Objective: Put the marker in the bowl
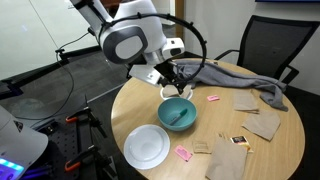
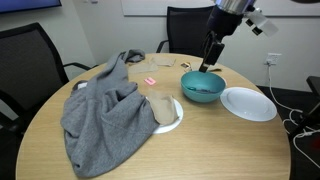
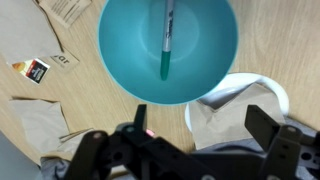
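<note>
The slim marker (image 3: 165, 40) lies inside the round teal-blue bowl (image 3: 120, 50), running from the bowl's wall towards its middle. Its barrel is pale grey with dark print and ends in a green tip near the bowl's wall. The black robot gripper (image 3: 176, 130) hangs just above the bowl with its fingers spread wide and nothing between them. In both exterior views the bowl (image 2: 202, 86) stands on the round wooden table (image 2: 45, 150) beside a flat white plate (image 2: 248, 103).
</note>
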